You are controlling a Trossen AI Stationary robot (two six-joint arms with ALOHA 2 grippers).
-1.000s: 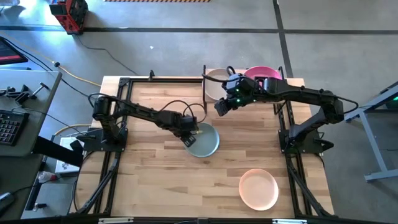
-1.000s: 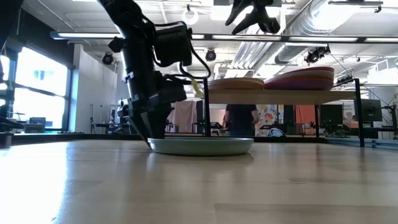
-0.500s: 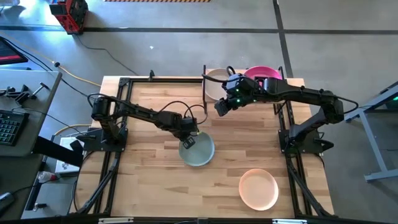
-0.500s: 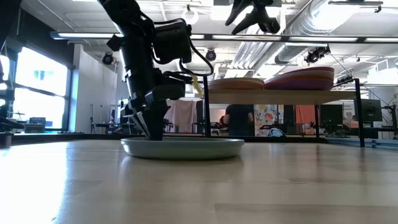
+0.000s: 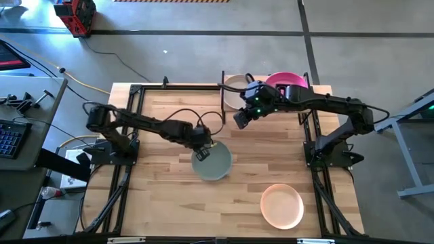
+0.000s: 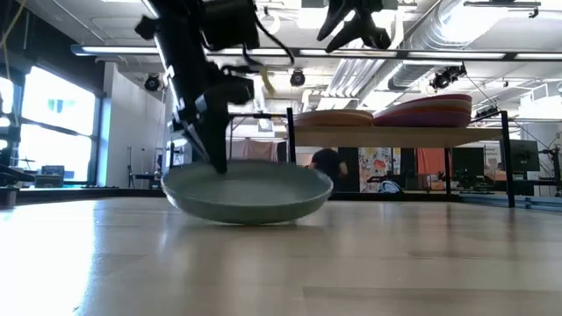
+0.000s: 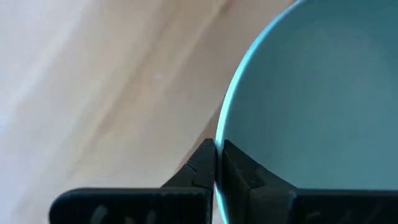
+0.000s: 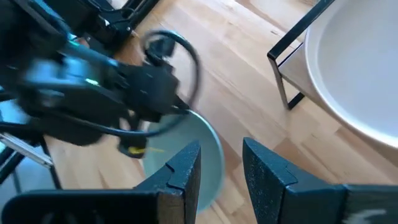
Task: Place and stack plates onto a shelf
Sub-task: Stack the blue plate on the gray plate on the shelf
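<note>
There, the grey-teal plate (image 5: 213,163) was pinched at its rim by the left gripper (image 5: 201,154), jaws pressed onto it; the right gripper (image 5: 239,119), jaws spread, was held near the shelf (image 6: 399,131).

The table (image 5: 169,196) is a light wooden butcher-block top with black frame rails along its left and right edges, where the two arm bases are bolted. On it lie a grey-teal plate (image 5: 214,165) near the middle, its far side tipped up off the wood in the low view, and a peach plate (image 5: 282,206) toward the front right corner, lying flat. At the back edge stands the shelf (image 6: 399,133), a light board on thin black uprights. A cream plate (image 5: 234,91) lies on its left half and a magenta plate (image 5: 286,79) tops the stack on its right half.
</note>
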